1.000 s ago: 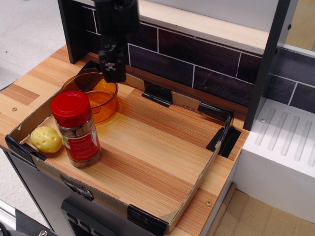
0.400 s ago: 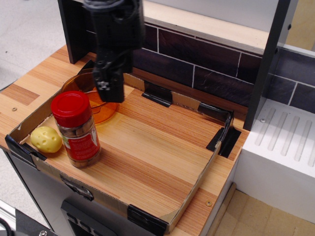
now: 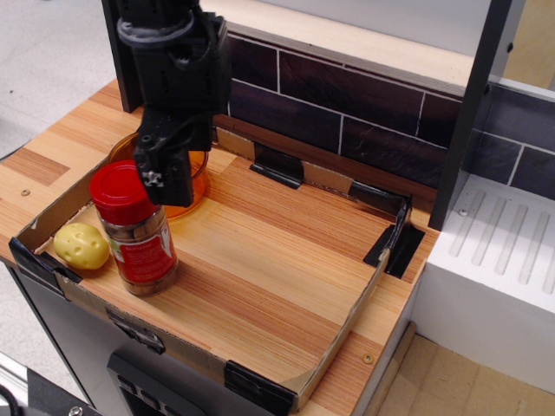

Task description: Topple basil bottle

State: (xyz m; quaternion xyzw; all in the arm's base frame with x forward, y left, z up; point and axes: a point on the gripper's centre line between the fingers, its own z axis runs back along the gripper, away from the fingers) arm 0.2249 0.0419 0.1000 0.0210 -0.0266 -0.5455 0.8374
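The basil bottle [image 3: 136, 229] stands upright near the front left of the tray, a clear jar with a red cap, red label and brownish contents. My black gripper [image 3: 167, 182] hangs just behind and to the right of the bottle's cap, close to it, over the orange bowl. Its jaws look closed together and hold nothing. I cannot tell whether the tip touches the cap.
A translucent orange bowl [image 3: 194, 168] sits behind the bottle, mostly hidden by the gripper. A yellow potato-like lump [image 3: 81, 245] lies left of the bottle. The low cardboard tray wall [image 3: 347, 321] rings the wooden floor. A dark tiled backsplash [image 3: 347, 104] stands behind, a white rack [image 3: 503, 251] at right.
The gripper has come forward and left from above the bowl's back rim to beside the bottle's cap. The bottle, bowl and yellow lump have not moved.
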